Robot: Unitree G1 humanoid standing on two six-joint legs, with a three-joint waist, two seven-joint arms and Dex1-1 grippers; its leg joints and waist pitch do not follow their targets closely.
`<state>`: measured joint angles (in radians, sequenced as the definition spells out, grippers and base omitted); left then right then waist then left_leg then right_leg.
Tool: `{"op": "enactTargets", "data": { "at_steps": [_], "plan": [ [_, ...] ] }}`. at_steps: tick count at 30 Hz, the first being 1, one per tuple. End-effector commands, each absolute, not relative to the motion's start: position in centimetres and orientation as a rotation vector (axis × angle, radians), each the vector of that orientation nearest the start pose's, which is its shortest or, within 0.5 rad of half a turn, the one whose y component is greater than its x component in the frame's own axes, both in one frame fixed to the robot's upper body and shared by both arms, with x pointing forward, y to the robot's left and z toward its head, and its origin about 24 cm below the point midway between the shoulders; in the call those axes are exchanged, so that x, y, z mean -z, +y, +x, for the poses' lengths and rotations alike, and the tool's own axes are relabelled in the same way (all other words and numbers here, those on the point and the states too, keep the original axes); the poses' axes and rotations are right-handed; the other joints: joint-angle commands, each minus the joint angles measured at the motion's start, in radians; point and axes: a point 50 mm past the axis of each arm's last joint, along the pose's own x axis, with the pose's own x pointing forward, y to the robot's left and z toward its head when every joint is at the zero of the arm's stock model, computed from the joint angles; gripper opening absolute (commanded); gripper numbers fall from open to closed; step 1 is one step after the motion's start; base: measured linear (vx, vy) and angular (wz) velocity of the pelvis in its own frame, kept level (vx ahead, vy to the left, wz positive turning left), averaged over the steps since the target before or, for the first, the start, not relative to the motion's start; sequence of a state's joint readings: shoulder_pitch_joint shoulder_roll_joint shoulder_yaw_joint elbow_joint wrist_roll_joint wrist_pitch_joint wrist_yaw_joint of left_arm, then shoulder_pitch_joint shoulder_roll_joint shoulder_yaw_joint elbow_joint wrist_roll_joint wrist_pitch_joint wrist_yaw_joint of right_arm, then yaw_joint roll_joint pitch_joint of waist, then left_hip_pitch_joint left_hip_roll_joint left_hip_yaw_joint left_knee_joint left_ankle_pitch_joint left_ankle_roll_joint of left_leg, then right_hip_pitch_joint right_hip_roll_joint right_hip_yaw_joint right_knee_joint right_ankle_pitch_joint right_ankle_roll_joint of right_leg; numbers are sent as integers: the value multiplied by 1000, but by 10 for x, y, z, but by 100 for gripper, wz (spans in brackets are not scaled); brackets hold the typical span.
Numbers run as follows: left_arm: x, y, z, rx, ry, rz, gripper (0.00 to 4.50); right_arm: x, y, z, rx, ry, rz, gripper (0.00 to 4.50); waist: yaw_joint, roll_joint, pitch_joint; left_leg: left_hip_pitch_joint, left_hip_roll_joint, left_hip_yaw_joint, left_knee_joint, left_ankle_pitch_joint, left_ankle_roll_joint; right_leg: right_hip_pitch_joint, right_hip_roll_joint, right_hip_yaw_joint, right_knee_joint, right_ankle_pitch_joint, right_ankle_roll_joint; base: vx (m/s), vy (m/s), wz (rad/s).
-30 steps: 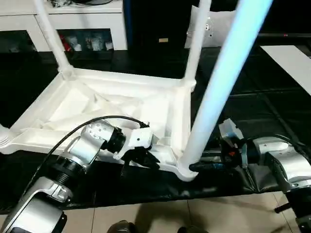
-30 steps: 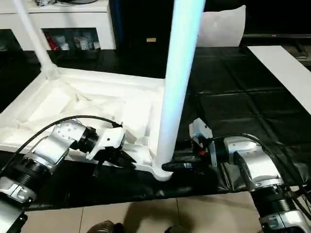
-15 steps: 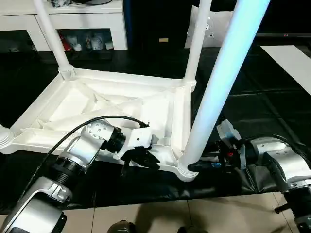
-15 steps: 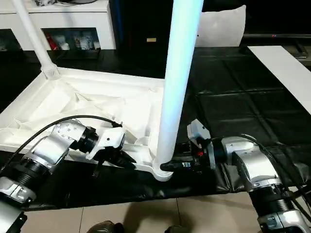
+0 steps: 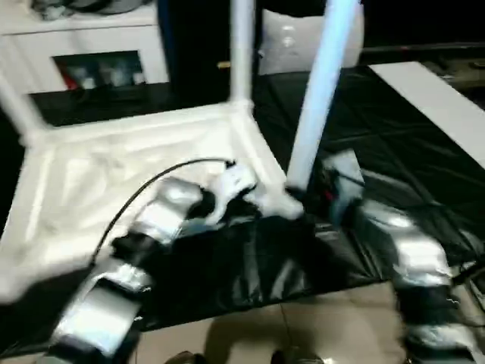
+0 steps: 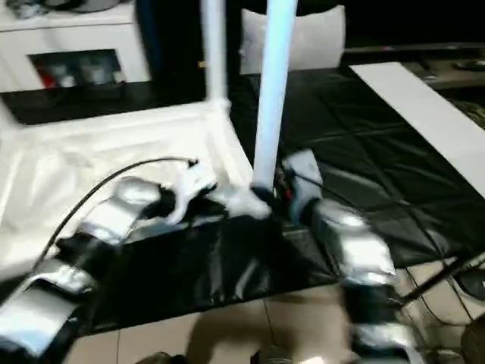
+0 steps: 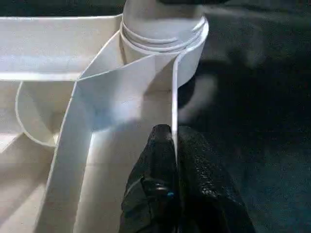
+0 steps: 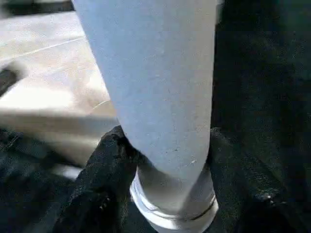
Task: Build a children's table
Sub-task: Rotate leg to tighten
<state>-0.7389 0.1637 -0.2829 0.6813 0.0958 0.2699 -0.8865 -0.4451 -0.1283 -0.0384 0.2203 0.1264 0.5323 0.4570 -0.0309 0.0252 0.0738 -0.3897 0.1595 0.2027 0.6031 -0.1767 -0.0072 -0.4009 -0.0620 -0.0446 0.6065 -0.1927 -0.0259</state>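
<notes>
The white table top (image 5: 114, 174) lies upside down on a black mat, with white legs standing in its corner sockets. The near right leg (image 5: 322, 83) rises from its socket (image 7: 163, 24). My left gripper (image 7: 173, 143) is shut on the thin rim wall of the top (image 7: 146, 82), just beside that socket, one black finger (image 7: 155, 167) on each side. My right gripper (image 8: 165, 179) is shut on the near right leg (image 8: 155, 87) just above its collar (image 8: 175, 211), its fingers (image 8: 102, 179) pressed to both sides. In the head views both grippers meet at the near right corner (image 5: 284, 201).
A white shelf unit (image 5: 83, 30) stands at the back left and a white bag (image 5: 292, 38) behind the table. A white board (image 5: 439, 98) lies at the right on the black mat (image 5: 250, 265). Tiled floor (image 5: 318, 334) runs along the front.
The head camera has swung, so the whole picture has shifted and blurred. Both grippers keep their hold at the near right corner; any move of the table itself cannot be told.
</notes>
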Motion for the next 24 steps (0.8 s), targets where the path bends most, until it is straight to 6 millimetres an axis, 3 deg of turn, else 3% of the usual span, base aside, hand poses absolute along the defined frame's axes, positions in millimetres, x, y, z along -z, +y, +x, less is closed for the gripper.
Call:
{"op": "enactTargets", "data": {
  "at_steps": [1, 3, 4, 6, 9, 12, 17, 18, 21, 24],
  "plan": [
    [-87, 37, 346, 1136, 296, 351, 0, -66, -87, 324, -600, 340, 114, 196, 3, -7, -66, 22, 60, -43, -69, -252, 22, 34, -85, 47, -102, -343, -179, 0, 0, 0],
    [-87, 36, 346, 1135, 290, 348, 0, -68, -86, 325, -584, 322, 141, 251, 5, -5, -71, 21, 62, -41, -68, -218, 37, 39, -84, 47, -96, -268, -195, 0, 0, 0],
    [-87, 37, 345, 1140, 290, 354, 0, -68, -86, 326, -587, 315, 135, 264, 7, -11, -73, 19, 62, -39, -67, -190, 54, 43, -83, 47, -91, -212, -205, 0, 0, 0],
    [-85, 42, 344, 1159, 295, 377, 0, -68, -90, 322, -617, 307, 114, 267, 12, -7, -73, 15, 64, -38, -65, -142, 85, 48, -84, 46, -81, -131, -226, 0, 0, 0],
    [-81, 52, 342, 1192, 306, 407, 0, -65, -104, 317, -646, 298, 68, 307, 16, -8, -75, 16, 66, -37, -65, -114, 105, 52, -85, 44, -76, -84, -239, 0, 0, 0],
    [-79, 60, 339, 1243, 304, 440, 0, -64, -121, 313, -668, 286, 54, 328, 20, -7, -74, 16, 69, -37, -65, -117, 117, 55, -87, 44, -77, -77, -244, 0, 0, 0],
    [-72, 78, 329, 1364, 327, 502, 0, -70, -149, 300, -846, 265, -18, 373, 27, -6, -69, 21, 73, -35, -67, -164, 104, 53, -87, 44, -83, -135, -244, 0, 0, 0],
    [-71, 82, 326, 1403, 333, 513, 0, -71, -156, 298, -878, 265, -46, 395, 31, -1, -69, 23, 74, -37, -67, -173, 99, 53, -88, 44, -84, -150, -242, 0, 0, 0],
    [-70, 86, 323, 1440, 336, 523, 0, -73, -162, 296, -902, 267, -75, 400, 39, -3, -69, 24, 77, -35, -69, -172, 89, 50, -87, 45, -82, -154, -241, 0, 0, 0],
    [-68, 99, 311, 1565, 352, 577, 0, -77, -180, 285, -1077, 269, -192, 400, 48, 2, -70, 28, 80, -36, -69, -189, 80, 50, -90, 45, -82, -159, -241, 0, 0, 0]
  ]
}}
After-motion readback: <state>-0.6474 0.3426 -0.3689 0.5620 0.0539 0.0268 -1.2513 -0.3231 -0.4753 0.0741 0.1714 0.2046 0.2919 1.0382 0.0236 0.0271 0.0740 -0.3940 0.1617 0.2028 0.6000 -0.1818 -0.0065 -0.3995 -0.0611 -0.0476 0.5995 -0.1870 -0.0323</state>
